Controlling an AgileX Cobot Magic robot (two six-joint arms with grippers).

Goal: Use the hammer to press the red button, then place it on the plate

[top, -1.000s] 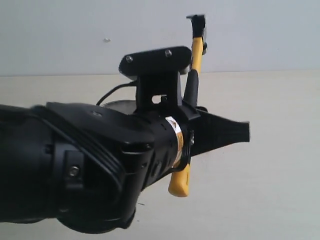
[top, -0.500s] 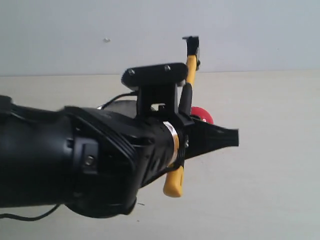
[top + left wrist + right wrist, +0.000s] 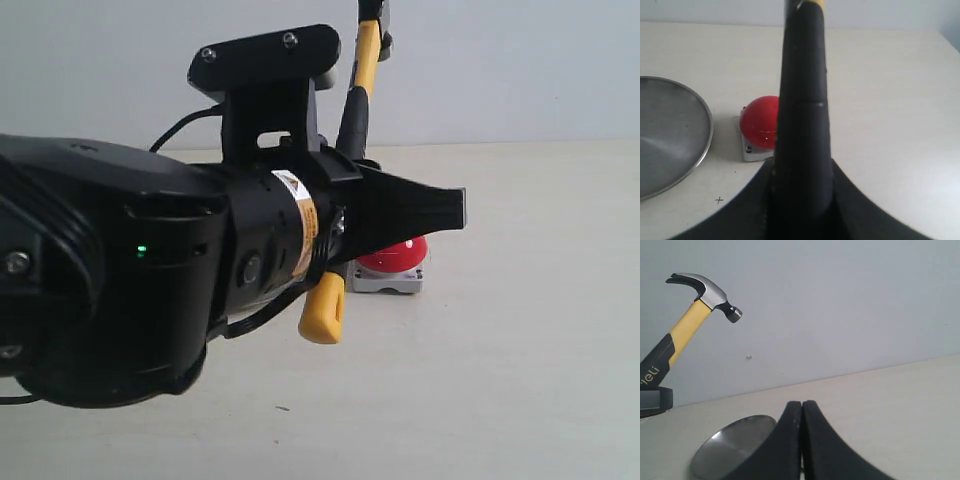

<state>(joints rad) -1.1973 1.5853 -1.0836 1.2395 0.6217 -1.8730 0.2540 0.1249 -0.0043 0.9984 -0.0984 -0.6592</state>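
Hammer (image 3: 366, 62) was off the worktop (image 3: 520, 360), held steeply upright with a slight tilt. Its dark head was uppermost and cut off by the upper frame edge in the exterior view; its yellow butt end pointed down. From the right wrist camera the hammer (image 3: 690, 320) showed its claw head against the pale wall, yellow neck below, and a black grip with white lettering. Left gripper (image 3: 430, 212) was clenched on the black grip section; in the left wrist view the hammer (image 3: 802, 125) handle ran straight up between the jaws. Red button (image 3: 398, 256) sat on its square grey-white base on the worktop, well in from the far edge and partly hidden behind the gripper finger. Hammer butt appeared just beside it in the exterior view; contact could not be determined. In the left wrist view the red button (image 3: 759, 122) was half covered by the handle. Plate (image 3: 670, 135) lay flat just beside the button, a narrow strip of worktop between them, nothing on its visible part. Right gripper (image 3: 802, 407) had its jaws pressed together on nothing, low over the worktop, with the plate (image 3: 735, 440) just beyond its fingers.
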